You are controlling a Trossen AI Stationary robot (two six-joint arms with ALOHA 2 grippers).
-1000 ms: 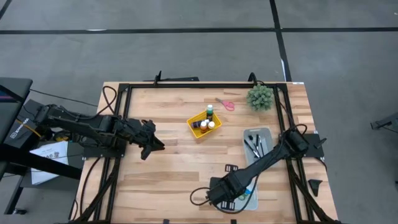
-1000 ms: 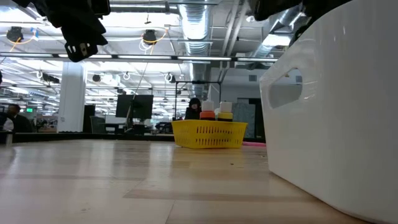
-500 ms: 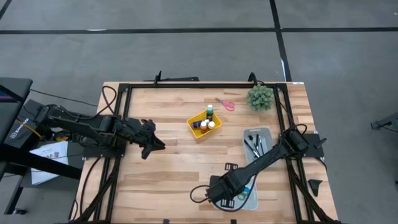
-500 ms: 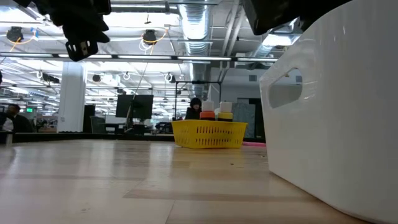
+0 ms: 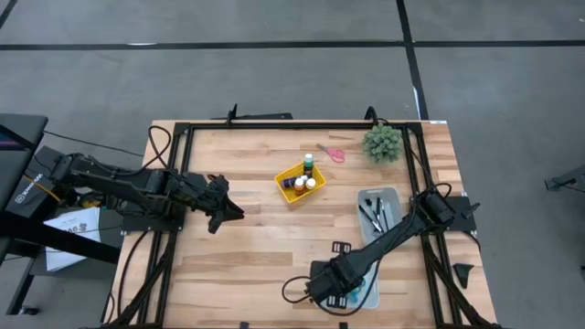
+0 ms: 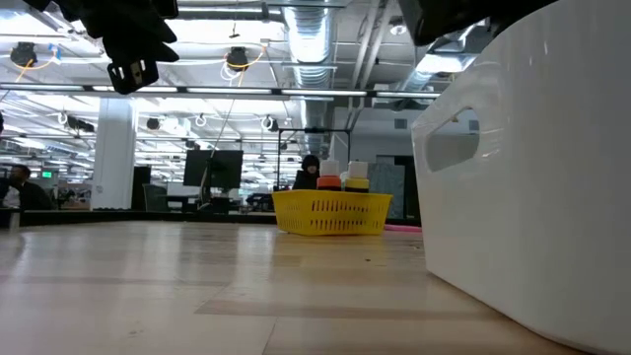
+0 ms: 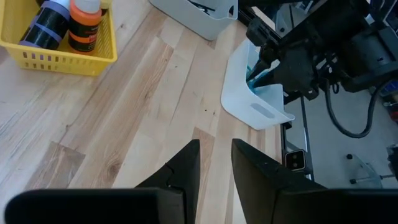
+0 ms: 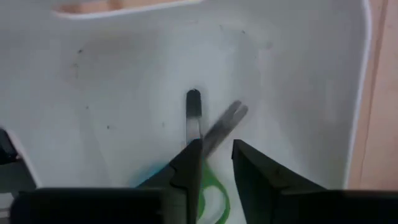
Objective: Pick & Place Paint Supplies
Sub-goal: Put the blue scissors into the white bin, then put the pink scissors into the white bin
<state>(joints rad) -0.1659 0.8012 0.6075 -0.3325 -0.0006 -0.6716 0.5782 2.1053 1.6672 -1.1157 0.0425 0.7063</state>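
The right gripper (image 8: 212, 158) is hanging over a white bin (image 5: 369, 291) at the counter's (image 5: 247, 247) near edge, jaws slightly apart above green-handled scissors (image 8: 208, 140), gripping nothing. The left gripper (image 5: 228, 212) is hovering left of the yellow basket (image 5: 290, 190) holding paint bottles (image 5: 309, 164), jaws narrowly parted, empty. Brushes (image 5: 377, 214) are lying in a grey tray (image 5: 391, 195).

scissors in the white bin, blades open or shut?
Shut. In the right wrist view the green-handled scissors lie in the white bin with their two blades closed together.
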